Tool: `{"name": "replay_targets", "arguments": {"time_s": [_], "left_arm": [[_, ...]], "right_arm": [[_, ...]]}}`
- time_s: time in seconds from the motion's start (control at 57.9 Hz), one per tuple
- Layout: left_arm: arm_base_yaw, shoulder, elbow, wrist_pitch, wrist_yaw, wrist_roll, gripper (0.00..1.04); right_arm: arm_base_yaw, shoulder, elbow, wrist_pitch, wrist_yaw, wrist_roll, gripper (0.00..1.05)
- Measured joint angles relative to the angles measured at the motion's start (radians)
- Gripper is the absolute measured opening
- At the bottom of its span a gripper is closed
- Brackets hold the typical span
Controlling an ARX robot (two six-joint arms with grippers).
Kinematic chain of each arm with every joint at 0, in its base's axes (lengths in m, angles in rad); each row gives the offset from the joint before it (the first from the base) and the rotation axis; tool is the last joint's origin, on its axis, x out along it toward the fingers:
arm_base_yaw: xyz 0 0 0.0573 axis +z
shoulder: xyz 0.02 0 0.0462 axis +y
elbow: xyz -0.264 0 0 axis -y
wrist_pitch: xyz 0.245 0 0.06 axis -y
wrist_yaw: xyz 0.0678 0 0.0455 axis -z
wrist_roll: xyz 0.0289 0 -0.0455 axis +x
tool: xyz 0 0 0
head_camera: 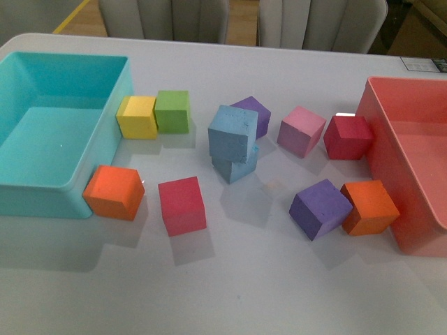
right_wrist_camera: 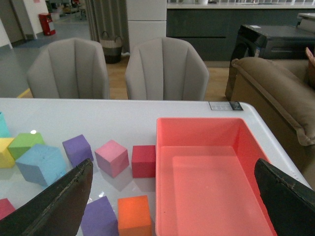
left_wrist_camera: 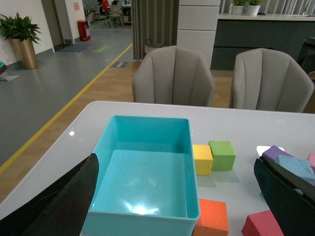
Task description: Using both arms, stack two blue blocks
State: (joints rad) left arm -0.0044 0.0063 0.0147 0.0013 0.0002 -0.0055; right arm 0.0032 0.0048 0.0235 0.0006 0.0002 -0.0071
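Nearest on the white bench [head_camera: 230, 293] lay a red cube [head_camera: 182, 205], an orange cube [head_camera: 114, 192], and to the right a purple cube [head_camera: 320, 208] touching a second orange cube [head_camera: 369, 206]. None of these belonged to the task, and they sat clear of the middle.

Just behind them, near the centre, the two blue blocks were already one on the other: the upper blue block [head_camera: 232, 133] rested on the lower blue block [head_camera: 236, 165], turned a little out of line so that a corner of the lower one showed. The stack looked finished, though the twist probably made it less steady.

Neither arm appeared in the front view, which fits arms pulled away to leave the stack alone. The left end effector [left_wrist_camera: 187, 196] stood wide over the turquoise bin [left_wrist_camera: 143, 120], holding nothing; the right end effector [right_wrist_camera: 172, 206] stood equally wide over the pink bin [right_wrist_camera: 199, 120], also empty.

Farther back sat a yellow cube [head_camera: 137, 116] touching a green cube [head_camera: 172, 111], and beyond the bench, grey chairs [left_wrist_camera: 173, 73].
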Motion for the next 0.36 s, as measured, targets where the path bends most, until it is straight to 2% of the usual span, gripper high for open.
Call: {"name": "replay_targets", "arguments": {"time_s": [0.362], "left_arm": [[0.000, 0.000, 0.000, 0.000, 0.000, 0.000, 0.96]], "right_arm": [[0.000, 0.000, 0.000, 0.000, 0.000, 0.000, 0.96]]}}
